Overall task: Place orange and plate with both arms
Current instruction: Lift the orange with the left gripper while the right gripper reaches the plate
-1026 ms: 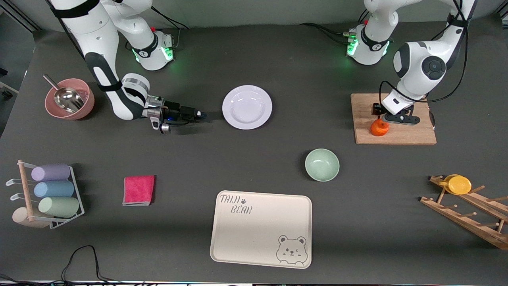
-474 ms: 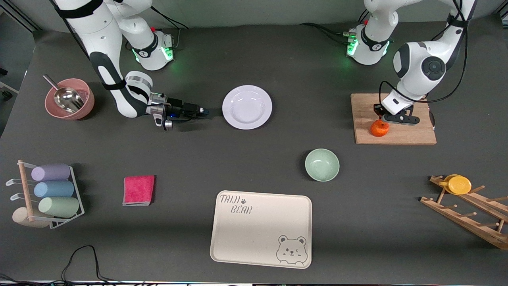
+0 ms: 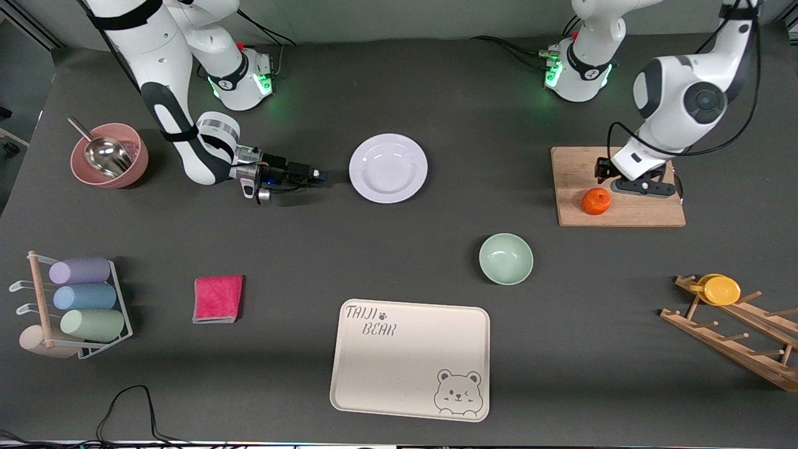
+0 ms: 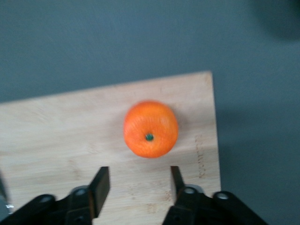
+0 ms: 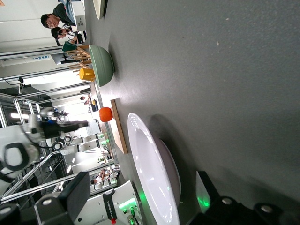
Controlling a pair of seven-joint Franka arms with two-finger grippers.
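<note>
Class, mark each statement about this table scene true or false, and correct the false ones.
1. The orange sits on the wooden board. True.
2. The left gripper is clamped on the orange. False: it is open, with the orange clear of its fingers.
3. The plate holds the orange. False: it holds nothing.
4. The right gripper is open beside the plate. True.
5. The green bowl sits on the tray. False: it sits on the table.
</note>
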